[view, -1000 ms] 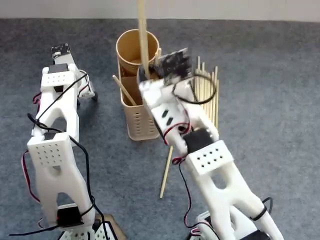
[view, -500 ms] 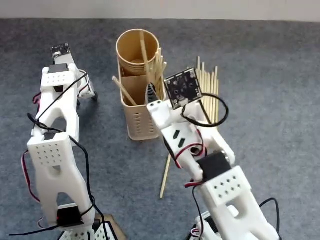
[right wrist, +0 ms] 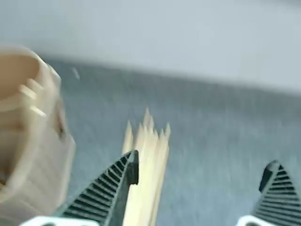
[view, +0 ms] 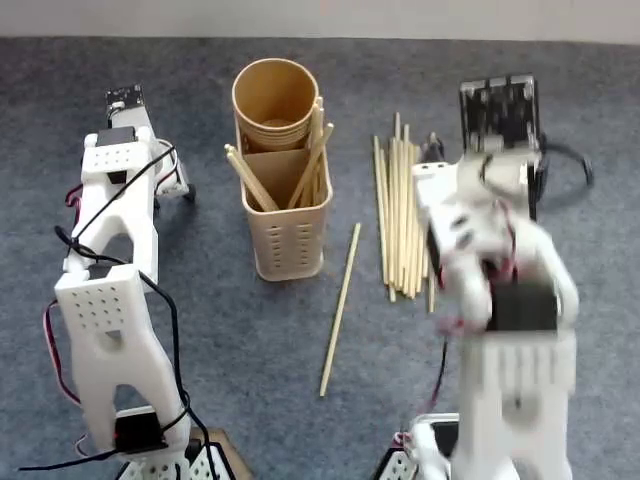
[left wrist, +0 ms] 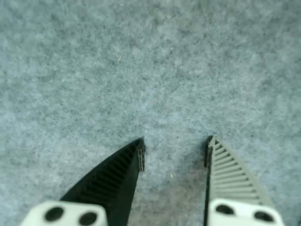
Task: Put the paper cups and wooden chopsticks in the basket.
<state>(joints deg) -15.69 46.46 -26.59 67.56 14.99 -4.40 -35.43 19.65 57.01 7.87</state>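
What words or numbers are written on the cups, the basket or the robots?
No readable text anywhere.
The tan paper cups, slotted beige plastic basket, wooden chopsticks and white robot arms bear no print.
Any marks on the black circuit board are too small to read.

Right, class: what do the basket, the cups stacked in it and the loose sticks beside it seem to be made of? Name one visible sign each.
The basket is probably moulded plastic, cream and matte, with rows of small regular slots in its wall. The paper cups look like tan, uncoated paper with thin nested rims. The chopsticks look like pale, unvarnished wood or bamboo, thin and tapered.
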